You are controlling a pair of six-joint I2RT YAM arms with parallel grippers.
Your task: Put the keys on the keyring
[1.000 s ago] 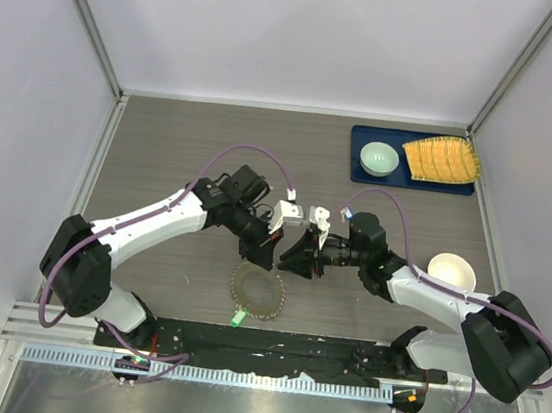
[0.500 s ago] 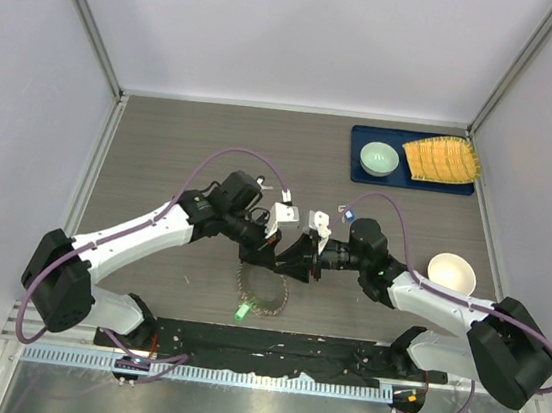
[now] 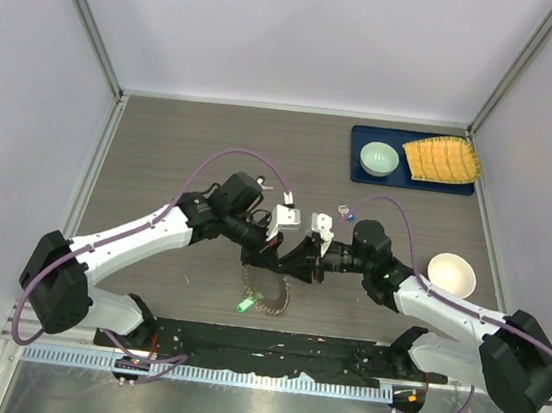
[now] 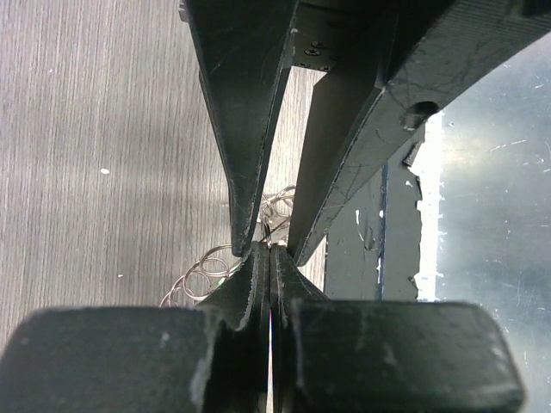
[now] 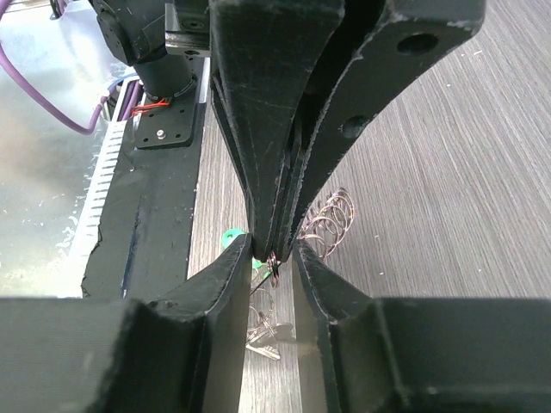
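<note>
The keyring (image 3: 267, 293) hangs tilted above the table, its upper edge raised, and its small rings (image 5: 331, 215) fan out behind the fingers. My left gripper (image 3: 270, 258) is shut, and in the right wrist view its tips pinch a thin ring of the keyring. My right gripper (image 5: 274, 254) is open, its jaws straddling those tips from the opposite side. A green key (image 3: 243, 305) lies at the ring's near edge, its head (image 5: 229, 237) beside my right gripper's left finger. Silver keys (image 5: 269, 331) lie below the pinch.
A blue tray (image 3: 411, 175) at the back right holds a green bowl (image 3: 379, 159) and a yellow ridged item (image 3: 443, 159). A white bowl (image 3: 451, 273) stands by the right arm. A black strip (image 3: 269, 345) runs along the near edge.
The left gripper moved up slightly with the keyring. The green key slid slightly away from the near edge. The right jaws narrowed around the left fingertips.
</note>
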